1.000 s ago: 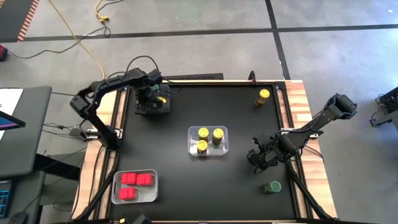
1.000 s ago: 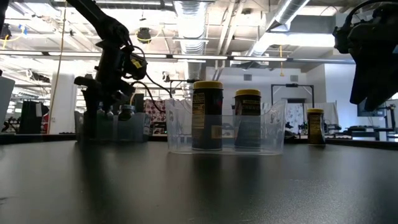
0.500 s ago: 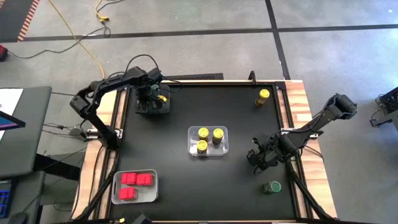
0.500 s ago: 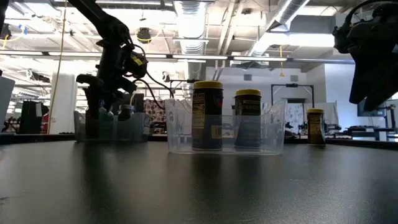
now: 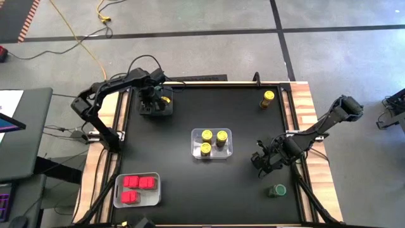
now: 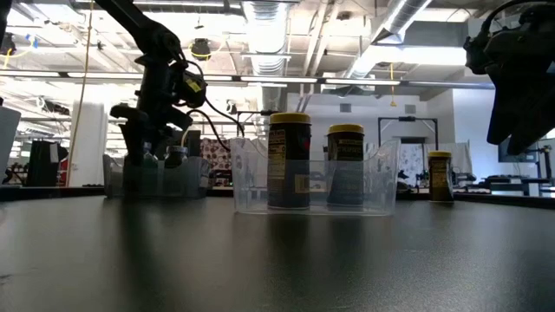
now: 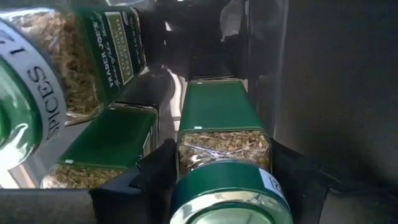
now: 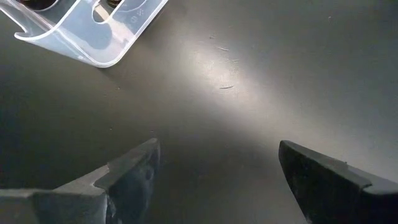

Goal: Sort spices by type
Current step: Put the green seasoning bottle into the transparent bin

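Spice jars (image 5: pixel 213 142) mostly binned by type

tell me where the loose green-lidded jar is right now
In the high view the green-lidded jar stands alone on the black table's near right part, just below the open right gripper, outside every bin.

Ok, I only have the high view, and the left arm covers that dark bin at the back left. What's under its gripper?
Observer: The left wrist view shows a green-lidded jar of dried herbs directly ahead of the left gripper, inside the bin.
Operator: Anything else in there?
Observer: Yes, at least two more green-labelled jars lie beside it.
Operator: And is the right gripper carrying anything?
Observer: No. The right gripper is open, with only bare table showing between its fingers.
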Action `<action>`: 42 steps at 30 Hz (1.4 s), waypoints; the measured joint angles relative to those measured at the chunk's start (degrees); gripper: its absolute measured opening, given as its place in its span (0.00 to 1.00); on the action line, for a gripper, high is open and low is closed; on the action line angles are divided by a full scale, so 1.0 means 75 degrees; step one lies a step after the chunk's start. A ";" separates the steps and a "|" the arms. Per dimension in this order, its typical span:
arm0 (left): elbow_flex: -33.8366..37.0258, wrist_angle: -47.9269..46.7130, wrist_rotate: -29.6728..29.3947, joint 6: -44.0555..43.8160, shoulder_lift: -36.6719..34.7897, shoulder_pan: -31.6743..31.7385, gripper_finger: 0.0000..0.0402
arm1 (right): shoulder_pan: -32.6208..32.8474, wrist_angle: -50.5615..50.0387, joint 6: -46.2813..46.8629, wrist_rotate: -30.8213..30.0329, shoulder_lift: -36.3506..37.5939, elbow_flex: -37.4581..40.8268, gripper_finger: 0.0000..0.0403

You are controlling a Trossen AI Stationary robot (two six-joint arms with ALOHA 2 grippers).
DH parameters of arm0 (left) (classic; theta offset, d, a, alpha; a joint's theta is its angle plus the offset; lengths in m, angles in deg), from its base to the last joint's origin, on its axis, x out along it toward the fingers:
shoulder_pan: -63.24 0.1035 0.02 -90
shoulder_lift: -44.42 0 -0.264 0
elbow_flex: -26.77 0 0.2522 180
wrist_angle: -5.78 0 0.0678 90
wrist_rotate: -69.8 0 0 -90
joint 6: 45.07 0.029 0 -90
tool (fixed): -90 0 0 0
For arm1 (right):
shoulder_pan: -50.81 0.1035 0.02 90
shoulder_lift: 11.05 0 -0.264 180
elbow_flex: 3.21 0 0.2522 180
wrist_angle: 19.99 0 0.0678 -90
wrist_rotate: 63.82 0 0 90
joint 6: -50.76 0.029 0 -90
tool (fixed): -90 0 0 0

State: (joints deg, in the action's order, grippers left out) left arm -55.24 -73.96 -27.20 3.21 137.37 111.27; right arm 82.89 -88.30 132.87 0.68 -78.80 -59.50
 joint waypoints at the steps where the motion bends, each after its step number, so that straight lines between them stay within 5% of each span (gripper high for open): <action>1: 0.0000 -0.0002 -0.0008 0.0077 0.0000 0.0000 0.54 | 0.0000 0.0000 0.0000 0.0000 0.0000 0.0000 0.88; 20: 0.0000 0.0004 -0.0472 -0.0145 0.0000 0.0000 0.55 | -0.0001 0.0003 -0.0006 0.0000 0.0000 0.0000 0.88; 42: -0.0003 -0.0038 -0.0469 -0.0880 -0.0046 0.0000 0.69 | -0.0001 0.0000 -0.0009 0.0000 0.0000 0.0000 0.88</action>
State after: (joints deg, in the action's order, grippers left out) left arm -55.26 -74.25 -30.72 -3.39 137.02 111.27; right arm 82.89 -88.30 132.80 0.68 -78.80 -59.50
